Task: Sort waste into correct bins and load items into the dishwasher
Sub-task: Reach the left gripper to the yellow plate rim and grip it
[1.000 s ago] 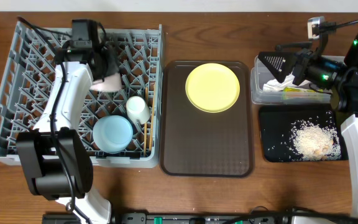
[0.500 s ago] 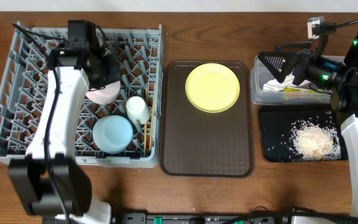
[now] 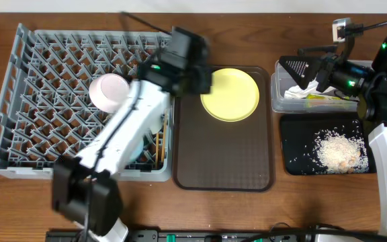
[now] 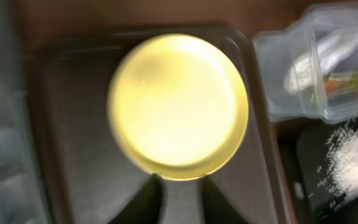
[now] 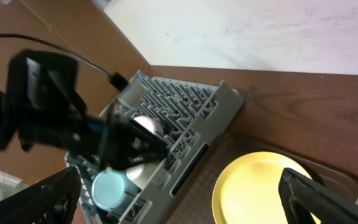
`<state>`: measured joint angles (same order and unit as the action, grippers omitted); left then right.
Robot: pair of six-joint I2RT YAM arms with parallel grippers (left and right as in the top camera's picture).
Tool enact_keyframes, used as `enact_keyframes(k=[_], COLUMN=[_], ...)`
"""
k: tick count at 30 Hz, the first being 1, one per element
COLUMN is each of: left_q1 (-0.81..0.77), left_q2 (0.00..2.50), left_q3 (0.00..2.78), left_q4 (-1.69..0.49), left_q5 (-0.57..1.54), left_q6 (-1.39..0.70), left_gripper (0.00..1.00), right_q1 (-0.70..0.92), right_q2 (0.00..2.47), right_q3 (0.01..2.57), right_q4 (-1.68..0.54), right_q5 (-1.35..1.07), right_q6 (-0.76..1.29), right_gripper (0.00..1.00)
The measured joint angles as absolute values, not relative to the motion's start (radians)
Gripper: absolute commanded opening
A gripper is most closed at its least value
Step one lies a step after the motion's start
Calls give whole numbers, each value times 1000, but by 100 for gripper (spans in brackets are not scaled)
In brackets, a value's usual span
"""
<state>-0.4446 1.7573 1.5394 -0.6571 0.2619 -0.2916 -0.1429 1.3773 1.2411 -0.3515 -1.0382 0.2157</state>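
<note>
The yellow plate (image 3: 229, 94) lies on the brown tray (image 3: 224, 154); it also shows in the left wrist view (image 4: 179, 106) and the right wrist view (image 5: 260, 190). My left gripper (image 3: 202, 79) (image 4: 182, 202) is open and empty at the plate's left edge. The pinkish bowl (image 3: 109, 91) sits in the grey dish rack (image 3: 39, 54). The light blue bowl (image 5: 107, 188) is also in the rack, mostly hidden by my arm from above. The chopsticks (image 3: 160, 148) stand by the rack's right wall. My right gripper (image 3: 299, 70) (image 5: 185, 199) is wide open and empty over the clear tub (image 3: 277, 101).
The clear tub holds the white wrapper (image 3: 294, 91) and the orange-yellow-green packet (image 3: 328, 97). The black tray (image 3: 291, 128) in front of it holds the rice scraps (image 3: 338, 151). My left arm stretches across the rack's right side.
My left gripper let go of the pinkish bowl, which stays in the rack, and swung right to the plate's edge. The right arm has not moved.
</note>
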Motion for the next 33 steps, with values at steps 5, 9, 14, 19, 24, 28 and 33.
enact_keyframes(k=[5,9,14,19,24,28,33], left_q1=[-578,-639,-651,-637,-636,-636,-638], left_q2=[1882,1994,2101,2120,2117,2109,2065], left_q3=[1539,1539,1539,1538,1537,1537,1537], left_q4=[-581,-556,-567,-666,-775,-806,-789], left_q5=[182,123,66,6,-91,-127,-105], left_q6=[-292,-291,-291,-291,-291,-291,-287], left_gripper=[11,11,11,12,12,14,28], right_q1=[-143,-143,-143,-143,-143,-143,-143], right_q2=[1377,1377,1377,1377,1377,1377,1377], right_q3=[1241,1241,1241,1241,1241,1241,1241], right_q4=[-352,-352,-352,-352,-352,-352,-352], right_q5=[-1038,-1038,-1038,-1038,-1039,-1038,-1038], right_q6=[216,216,216,216,216,216,216], right_gripper=[99,99,99,99,99,99,99])
